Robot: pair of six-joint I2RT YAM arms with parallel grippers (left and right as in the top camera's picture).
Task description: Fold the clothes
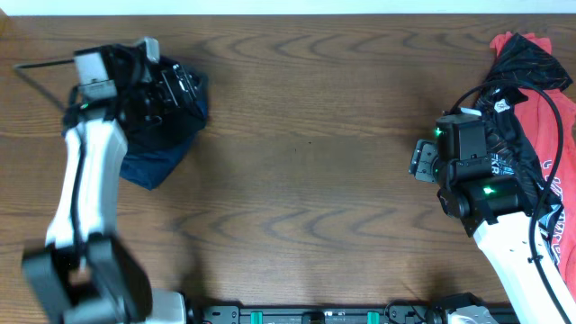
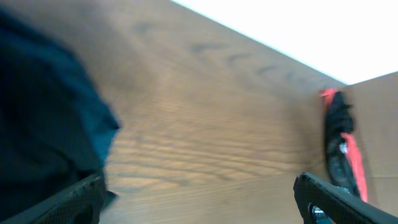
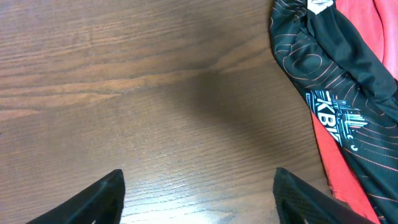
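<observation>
Two garments lie well apart on the brown wooden surface [image 1: 306, 162], one at each end. The dark blue garment [image 1: 162, 144] sits crumpled in a heap at the far left, with the wrist of the left arm [image 1: 85, 180] above its upper part, so much of the cloth is hidden in the overhead view. The red and black garment [image 1: 549, 99] is bunched at the far right edge; the right arm [image 1: 513, 243] and its black cables cross over it. In the left wrist view, the left pincer [image 2: 199, 205] is spread wide, one dark fingertip [image 2: 71, 202] low at the left and the other low at the right, with only blurred wood grain between them. The blue cloth fills the left side of that view, just beside the left fingertip; whether they touch cannot be told through the blur. The red and black heap shows small at the far end of the wood. In the right wrist view, the right pincer [image 3: 199, 199] is likewise spread apart and holds nothing, with bare wood and a soft shadow between its tips. The black part of the garment, patterned with thin red lines and pale blue lettering, lies to the right of the right fingertip [image 3: 308, 199], with red fabric along its outer edge and a small white label at the top.
</observation>
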